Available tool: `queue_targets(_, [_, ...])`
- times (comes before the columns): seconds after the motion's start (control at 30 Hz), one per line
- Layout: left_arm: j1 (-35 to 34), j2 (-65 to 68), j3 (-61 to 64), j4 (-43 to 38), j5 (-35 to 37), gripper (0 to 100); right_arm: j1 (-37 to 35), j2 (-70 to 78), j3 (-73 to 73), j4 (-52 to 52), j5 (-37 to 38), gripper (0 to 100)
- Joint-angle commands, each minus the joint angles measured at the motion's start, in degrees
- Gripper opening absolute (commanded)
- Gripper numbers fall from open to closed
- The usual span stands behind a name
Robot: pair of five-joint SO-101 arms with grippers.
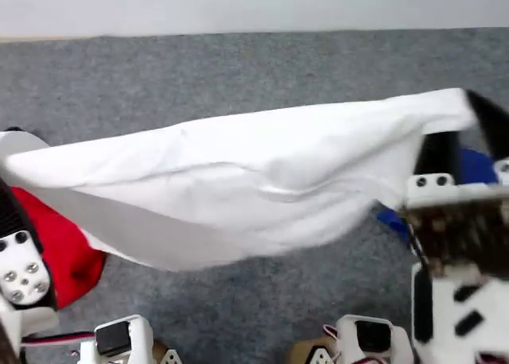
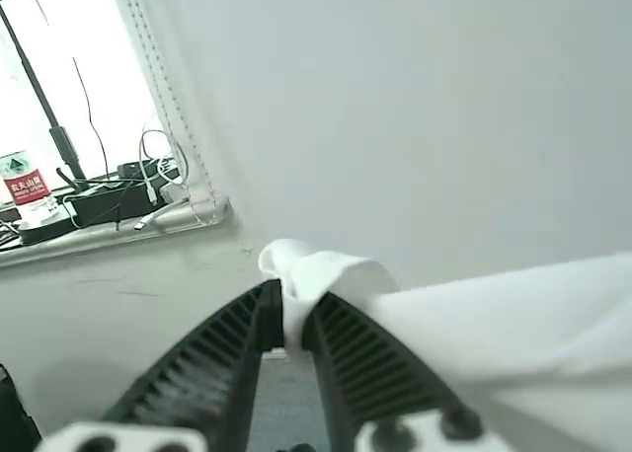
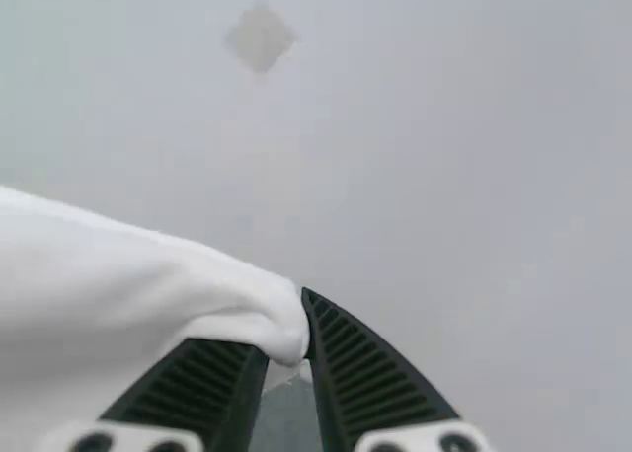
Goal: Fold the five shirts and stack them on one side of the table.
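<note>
Early on, going by the layout: seeing no folded stack anywhere in the high view, so counting zero of five done

Holding white shirt up off the grey table, stretched across centre from 9 to 2 o'clock, sagging toward 6

Pinching one bunched corner in left gripper, with jaws down to a narrow slit and cloth wadded between the tips and poking out past them

Pinching the opposite corner in right gripper, same story, nearly shut on a fold of fabric

Reads as the spread-and-lay-down step, not a fold yet

Left to do, as a guess: lay flat, fold, park on one side, repeat for the rest

Spotting only two more garments: red shirt crumpled at 8 o'clock, partly under the white one; blue cloth at 3 o'clock, mostly hidden behind the white shirt and an arm

Cannot account for the other two

In the way: red and blue both lying under the ends of the hanging shirt, so risking a landing on top of them or dragging them along

Past the table in the left wrist view: window sill with bottle and cables, well apart, no concern
</note>
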Motion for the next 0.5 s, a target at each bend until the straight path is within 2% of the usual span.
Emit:
queue_targets(0.0, [0.00,-0.26,-0.31,0.97,-2.90,0,1.98,-0.84,-2.02,-2.95,1.41,1.0])
queue_targets(0.1, [-0.26,-0.35,-0.57,0.88,-3.96,0,1.98,-1.19,-2.02,-2.86,3.69,1.0])
queue_targets(0.27, [-4.48,-2.99,-0.40,0.88,-4.66,0,2.15,-4.18,-2.02,-2.33,6.24,1.0])
queue_targets(0.47, [-4.66,-7.65,-0.40,0.88,-6.59,0,2.15,-8.48,-2.02,1.10,9.93,1.0])
